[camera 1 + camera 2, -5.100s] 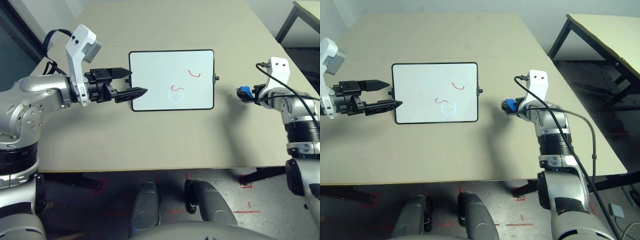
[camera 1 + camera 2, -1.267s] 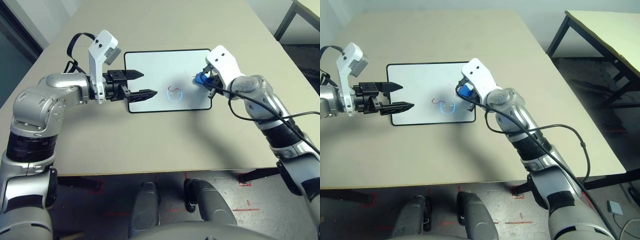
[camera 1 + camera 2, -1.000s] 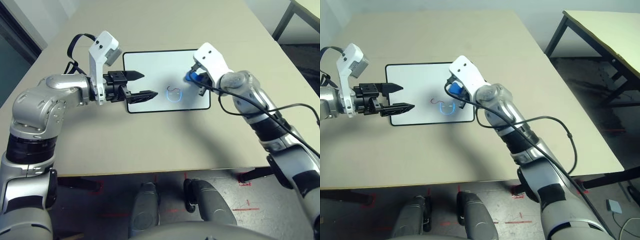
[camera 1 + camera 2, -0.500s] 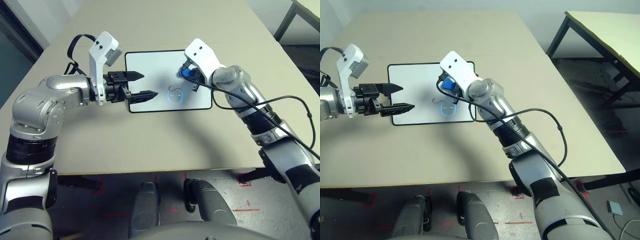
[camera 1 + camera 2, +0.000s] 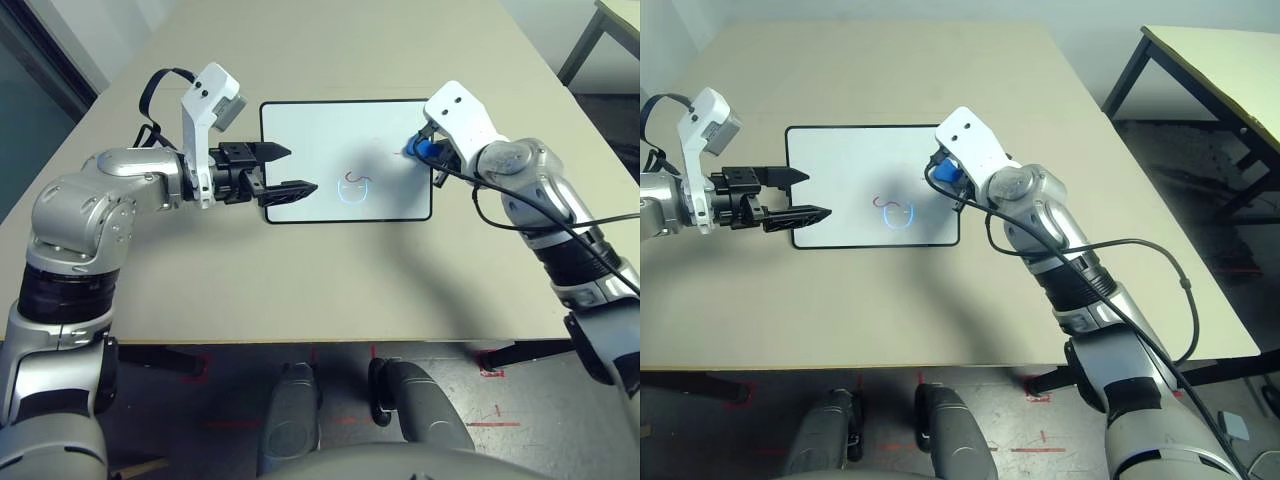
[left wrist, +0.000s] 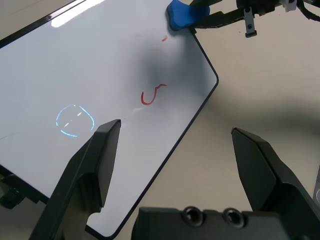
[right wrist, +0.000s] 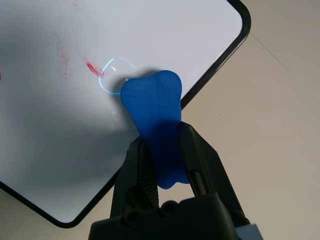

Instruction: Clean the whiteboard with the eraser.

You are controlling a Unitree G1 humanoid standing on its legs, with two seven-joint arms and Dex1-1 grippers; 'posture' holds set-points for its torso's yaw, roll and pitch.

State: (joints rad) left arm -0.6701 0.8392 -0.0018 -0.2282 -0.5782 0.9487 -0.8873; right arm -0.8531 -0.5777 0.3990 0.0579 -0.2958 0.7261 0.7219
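The pale worktop [image 5: 300, 280] carries the whiteboard [image 5: 330, 130], which lies flat toward the far side between the two arms.

Judging by the marks, the cleaning is partly done. The board's right part, where the eraser [image 7: 155, 107] sits, shows only a short red streak [image 7: 93, 68] and faint red smudges beside the blue block. A red squiggle [image 5: 355, 178] near the middle is untouched, and it sits just above a bluish ring that looks like a light reflection, not ink. So what is left appears to be that last streak and the central squiggle.

The right gripper [image 7: 167, 150] has its fingers clamped on the lower half of the eraser, whose free end rests on or just over the board near the right edge; actual contact cannot be confirmed.

The left gripper [image 5: 285, 170] has its fingers spread wide and holds nothing. Its tips reach over the board's left edge, one above it and one just over the frame; neither presses the board down.
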